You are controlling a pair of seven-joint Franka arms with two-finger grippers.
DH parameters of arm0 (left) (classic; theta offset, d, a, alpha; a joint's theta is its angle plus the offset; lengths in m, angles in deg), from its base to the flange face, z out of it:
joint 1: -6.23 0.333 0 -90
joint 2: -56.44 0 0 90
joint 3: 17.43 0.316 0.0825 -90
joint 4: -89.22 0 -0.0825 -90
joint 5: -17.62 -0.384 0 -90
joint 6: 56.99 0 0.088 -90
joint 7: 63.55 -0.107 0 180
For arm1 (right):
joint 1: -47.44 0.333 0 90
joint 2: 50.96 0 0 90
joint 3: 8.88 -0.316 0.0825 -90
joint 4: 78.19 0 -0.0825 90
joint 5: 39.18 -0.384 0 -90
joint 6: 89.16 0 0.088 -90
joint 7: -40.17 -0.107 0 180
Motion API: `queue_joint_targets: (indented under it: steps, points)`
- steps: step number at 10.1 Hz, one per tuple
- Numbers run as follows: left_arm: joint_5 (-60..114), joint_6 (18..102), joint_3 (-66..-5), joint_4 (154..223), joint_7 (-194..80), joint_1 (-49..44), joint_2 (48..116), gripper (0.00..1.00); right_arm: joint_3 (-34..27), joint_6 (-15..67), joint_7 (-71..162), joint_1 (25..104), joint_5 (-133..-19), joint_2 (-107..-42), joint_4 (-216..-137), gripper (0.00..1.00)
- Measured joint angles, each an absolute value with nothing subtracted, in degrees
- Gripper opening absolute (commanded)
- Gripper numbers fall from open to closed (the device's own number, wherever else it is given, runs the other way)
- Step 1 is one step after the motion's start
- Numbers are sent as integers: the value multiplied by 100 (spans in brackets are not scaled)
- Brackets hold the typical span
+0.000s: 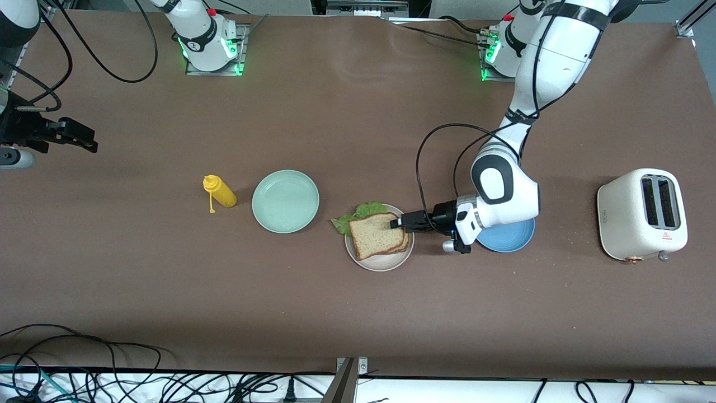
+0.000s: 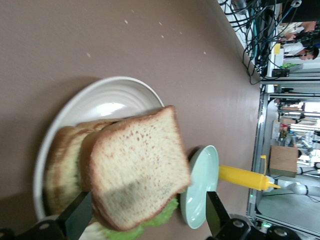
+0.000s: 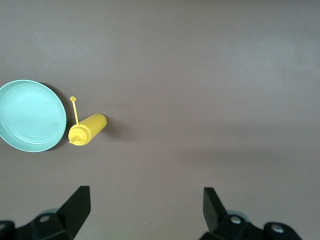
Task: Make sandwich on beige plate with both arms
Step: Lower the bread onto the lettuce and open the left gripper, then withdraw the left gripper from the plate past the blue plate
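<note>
The sandwich [image 1: 378,236] is lying on the beige plate [image 1: 386,261], near the middle of the worktop [image 1: 358,313]: two square slices of brown-crusted bread are sitting stacked and slightly offset, and a ruffled green lettuce leaf [image 1: 358,216] is sticking out from under them over the plate's rim toward the robots' bases. The left gripper [image 1: 398,223] is reaching in low from the left arm's end of the worktop and is hovering at the sandwich's edge; in the left wrist view its jaws are standing wide, one finger [image 2: 77,215] on each side of the top slice [image 2: 137,165], and no grip on the bread is showing. The left arm's wrist is hanging over the blue plate [image 1: 512,238], which is lying just beside the beige plate toward the left arm's end. The right gripper [image 1: 72,136] is waiting above the right arm's end of the worktop, well apart from the plates, its jaws standing wide with nothing between them in the right wrist view. A mint-green plate [image 1: 285,201] is lying between the beige plate and a yellow squeeze bottle [image 1: 219,191], which is resting on its side with its cap hanging open. A white toaster [image 1: 642,214] is standing near the left arm's end of the worktop.
</note>
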State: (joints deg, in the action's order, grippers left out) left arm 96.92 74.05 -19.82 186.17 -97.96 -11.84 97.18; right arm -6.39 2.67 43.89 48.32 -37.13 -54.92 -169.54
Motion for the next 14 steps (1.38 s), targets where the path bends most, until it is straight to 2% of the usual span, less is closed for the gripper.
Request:
queue_joint_targets:
  steps: [2,5,8,14]
  points:
    - [9040,7405,-1870,18591,-9671,-1144,9650,100,-639,261,4389,4831,-3713,-5492,-16954,100]
    - [6882,7226,-1851,18494,-8277,-867,9222,100,-637,256,4389,4830,-3713,-5492,-16953,100]
    - [5058,6424,-1834,18445,-7150,-350,8646,100,-635,249,4389,4826,-3713,-5495,-16954,100]
    - [1613,5192,-1816,18426,-6930,540,8031,100,-551,378,4364,4813,-3995,-5574,-16954,100]
